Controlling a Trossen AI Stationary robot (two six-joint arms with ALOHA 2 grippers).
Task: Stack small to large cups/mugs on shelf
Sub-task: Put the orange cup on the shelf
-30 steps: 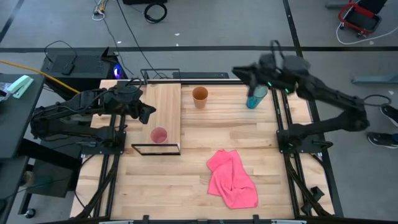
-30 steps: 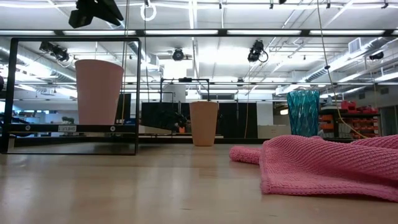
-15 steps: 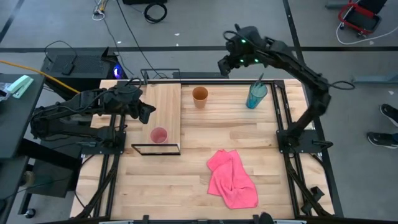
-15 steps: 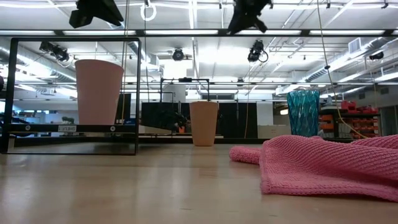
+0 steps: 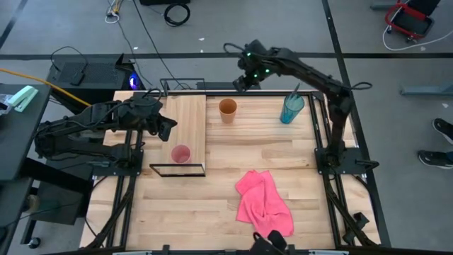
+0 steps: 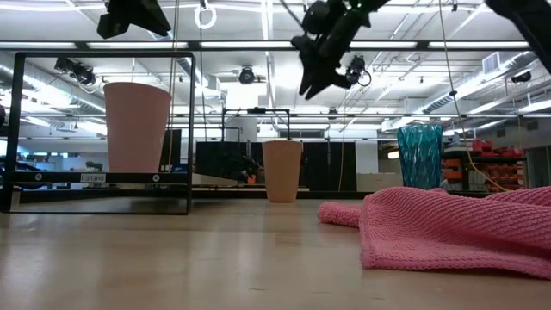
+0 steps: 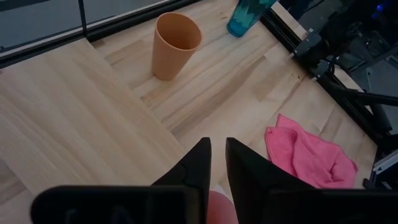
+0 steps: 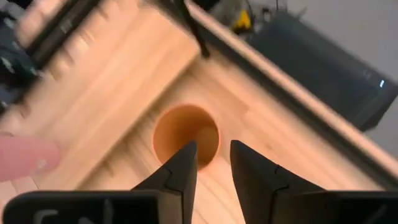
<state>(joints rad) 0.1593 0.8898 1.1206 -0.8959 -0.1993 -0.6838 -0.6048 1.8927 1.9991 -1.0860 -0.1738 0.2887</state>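
right claw (image 5: 238,83) is held empty w/ fingers slightly parted above orange cup (image 5: 227,110) at upper centre, pink cup (image 5: 180,154) is seen on shelf (image 5: 185,120), teal tumbler (image 5: 291,108) upper right, left claw (image 5: 168,127) near-closed, empty.

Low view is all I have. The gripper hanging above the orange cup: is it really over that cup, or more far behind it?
Observer: That is the right gripper. From above, it sits behind the orange cup, near the far edge of the table, not straight over it.
Operator: Does it point toward the cup?
Observer: Yes. Its wrist view shows the cup's open mouth just past its fingers, which stand apart.
Operator: And the pink cup, is it on the shelf?
Observer: Yes, the pink cup stands on the shelf plank near its front end. The left gripper waits at the plank's left edge.
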